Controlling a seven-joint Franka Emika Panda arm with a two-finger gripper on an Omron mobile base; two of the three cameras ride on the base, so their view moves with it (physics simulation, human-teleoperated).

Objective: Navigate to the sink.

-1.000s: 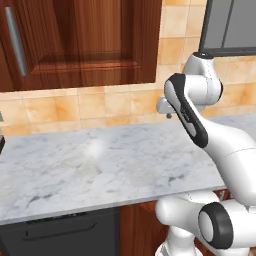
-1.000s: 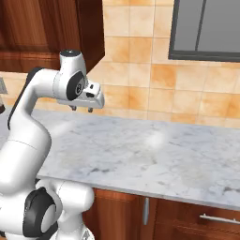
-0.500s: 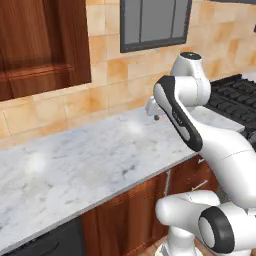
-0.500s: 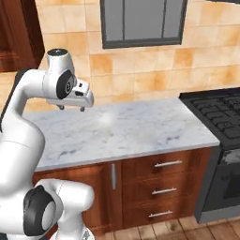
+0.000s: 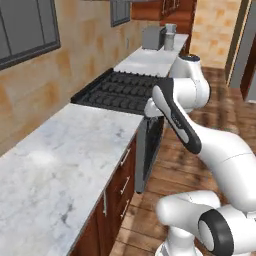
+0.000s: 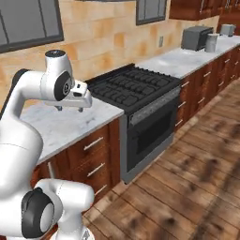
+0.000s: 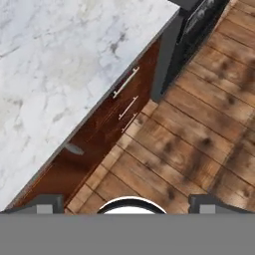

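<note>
Sink yet to be reached: cannot place it from here, and would guess it lies somewhere else along the run of counters. Judged as mid-drive, the search leg of the task, with nothing to grasp. Facing along a marble surface [image 5: 60, 165] on the left, with a black stove [image 6: 131, 86] just beyond its far end and an oven [image 6: 150, 129] under that. Further off, past the stove, a second stretch of marble carrying a grey box [image 6: 197, 37] and a canister [image 6: 212, 43] side by side near the far wall. Wooden floor [image 6: 197, 178] open to the right. Gripper [image 6: 69, 108] hanging above the near edge of the surface, left of the stove, holding nothing; seen from the hand, tips wide apart, so spread. Looking down from the hand: marble edge, dark wood drawers [image 7: 124, 99] with slim handles, floorboards beside them. Next move, as a guess: turn or roll the base on until a recessed basin with a faucet comes into sight, then stop squarely before it, keeping the arm tucked clear of the counter edge. Hard to make out: what the box is, blurred at that range. Cut off: the window [image 6: 28, 21] at the top left, and the far cabinets at the top edge.
</note>
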